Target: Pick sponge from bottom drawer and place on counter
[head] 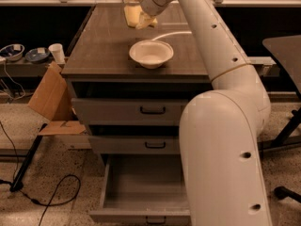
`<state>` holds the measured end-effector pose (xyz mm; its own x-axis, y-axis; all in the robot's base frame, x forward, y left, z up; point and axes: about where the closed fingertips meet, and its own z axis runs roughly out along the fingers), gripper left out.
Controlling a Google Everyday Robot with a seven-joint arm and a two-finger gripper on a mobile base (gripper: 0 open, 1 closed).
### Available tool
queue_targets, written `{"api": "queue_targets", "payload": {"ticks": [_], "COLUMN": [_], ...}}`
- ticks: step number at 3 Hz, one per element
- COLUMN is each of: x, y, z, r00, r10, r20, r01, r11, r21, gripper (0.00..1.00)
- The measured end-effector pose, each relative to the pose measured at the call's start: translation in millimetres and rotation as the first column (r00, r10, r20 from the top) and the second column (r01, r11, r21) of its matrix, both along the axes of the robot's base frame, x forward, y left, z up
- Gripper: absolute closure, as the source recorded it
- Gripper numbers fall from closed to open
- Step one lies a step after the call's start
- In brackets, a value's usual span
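Note:
My gripper [135,8] is over the far middle of the counter [101,44], at the end of my white arm [214,46]. It is opening to let go of the pale yellow sponge [133,16] at the counter top, behind the white bowl [151,53]. The bottom drawer [143,187] is pulled open at floor level and its visible inside is empty. My arm's body hides the drawer's right part.
The two upper grey drawers [141,111] are closed. A cardboard piece [51,98] leans at the cabinet's left. A paper cup [57,53] and dishes [11,52] sit on a low shelf at left. Cables [51,194] lie on the floor. A dark table [284,46] stands at right.

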<state>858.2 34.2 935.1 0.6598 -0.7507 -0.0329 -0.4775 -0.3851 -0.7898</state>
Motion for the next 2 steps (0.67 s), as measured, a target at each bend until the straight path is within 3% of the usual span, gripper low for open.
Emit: {"api": "queue_targets", "payload": {"ticks": [1,2], "x": [0.0,0.0], "y": [0.1,0.1], "z": [-0.1,-0.1], "r00": [1.0,1.0], "r10": [0.0,0.0], "r20": [0.0,0.0], "r01": [0.0,0.0], "r11": [1.0,1.0], "r21": [0.0,0.0], "gripper": [0.0,0.0]}}
